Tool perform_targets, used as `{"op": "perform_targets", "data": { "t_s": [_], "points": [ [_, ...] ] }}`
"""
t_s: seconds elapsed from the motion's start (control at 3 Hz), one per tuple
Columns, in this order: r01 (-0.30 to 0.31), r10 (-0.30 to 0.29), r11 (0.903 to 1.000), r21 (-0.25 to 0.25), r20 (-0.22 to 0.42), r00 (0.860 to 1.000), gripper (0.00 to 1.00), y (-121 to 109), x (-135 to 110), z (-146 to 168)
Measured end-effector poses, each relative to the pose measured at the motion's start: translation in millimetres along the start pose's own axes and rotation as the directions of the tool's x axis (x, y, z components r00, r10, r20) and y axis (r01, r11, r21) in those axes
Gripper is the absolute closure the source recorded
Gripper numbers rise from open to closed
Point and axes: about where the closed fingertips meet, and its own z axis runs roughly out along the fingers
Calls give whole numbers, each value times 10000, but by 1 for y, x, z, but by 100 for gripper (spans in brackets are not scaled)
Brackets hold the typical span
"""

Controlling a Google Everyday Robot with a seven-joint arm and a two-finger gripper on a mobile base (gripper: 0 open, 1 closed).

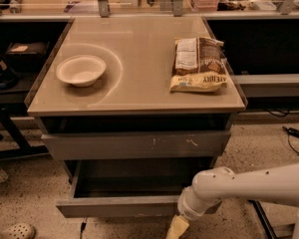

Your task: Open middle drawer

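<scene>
Arm [259,183] of the robot I am running from afar comes in low from the right, white and nearly level, and bends at a rounded wrist joint [197,203] below the counter's front right corner. From that joint the gripper [177,228] points down and to the left, its pale yellow tip at the bottom of the view, just below the front panel of the middle drawer [119,206] and toward that panel's right end. I cannot tell how far the gripper is open, nor whether it has hold of anything; from here I also cannot say if it touches the panel.

The middle drawer stands well out from the cabinet, its plain grey front forward of the counter's front edge and its shallow grey tray open to view. Above it, the scratched drawer front [134,144] sits just under the front edge of the counter [139,88].

On the counter, a white bowl [80,69] rests near the left edge, and a snack bag [198,63] lies flat along the right edge, closer to the front right corner than the back one.
</scene>
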Motion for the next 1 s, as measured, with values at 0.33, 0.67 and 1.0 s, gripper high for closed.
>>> {"op": "perform_targets", "data": {
  "t_s": [0.33,0.67,1.0],
  "points": [
    [-76,69,9993,-380,-179,9998,0,16,13,-2],
    [-265,231,9964,-805,-418,9989,0,40,32,-10],
    [-265,232,9964,-805,-418,9989,0,38,29,-10]
  ]
}}
